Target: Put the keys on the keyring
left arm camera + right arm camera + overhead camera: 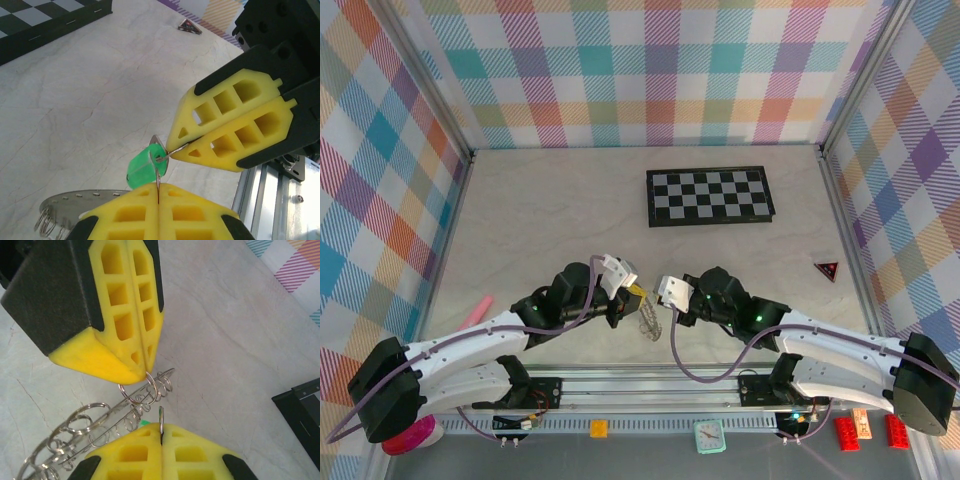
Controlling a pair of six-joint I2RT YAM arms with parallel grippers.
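No legible txt or labels

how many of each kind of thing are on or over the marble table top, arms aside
checkerboard: 1
red triangle: 1
pink stick: 1
keyring: 1
green key: 1
total: 5

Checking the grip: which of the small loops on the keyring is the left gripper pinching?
The end loop, directly under the left gripper, pinched at its top. The other loops hang free toward the lower left.
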